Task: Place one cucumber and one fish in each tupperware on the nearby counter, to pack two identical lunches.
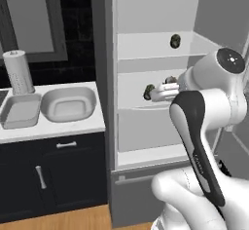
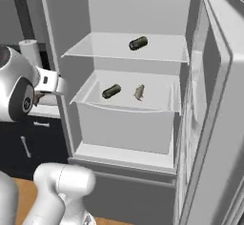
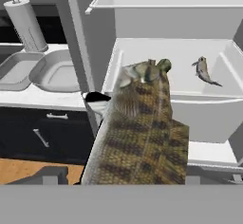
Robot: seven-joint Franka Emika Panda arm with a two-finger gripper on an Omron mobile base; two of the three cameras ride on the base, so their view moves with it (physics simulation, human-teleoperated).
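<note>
You have a mottled brown-and-olive fish (image 3: 137, 133) in the gripper (image 3: 102, 104), and in the hand view its long patterned body runs up from the bottom edge with the head at the top. One dark fingertip (image 3: 97, 97) presses its left flank; the other is hidden behind the body, so I judge the claw pinched onto the fish rather than seeing both pads. It looks stiff and slick-skinned, probably light, and held near mid-body it should not swing much (a grip by the tail would likely let it pivot).

A second, small grey fish (image 2: 139, 92) lies on the middle white fridge shelf (image 2: 157, 106), near a dark green stubby cucumber (image 2: 111, 91). Another dark cucumber (image 2: 138, 43) rests on the shelf above.

Out to the left, on the white marble-look counter (image 1: 73, 124), the narrow rectangular light-grey tray (image 1: 20, 111) and the wider round-rimmed light-grey dish (image 1: 68, 104) stand touching or nearly so, both apparently empty. A white paper-towel roll (image 1: 18, 71) stands behind them. Carry the fish across to either container.
</note>
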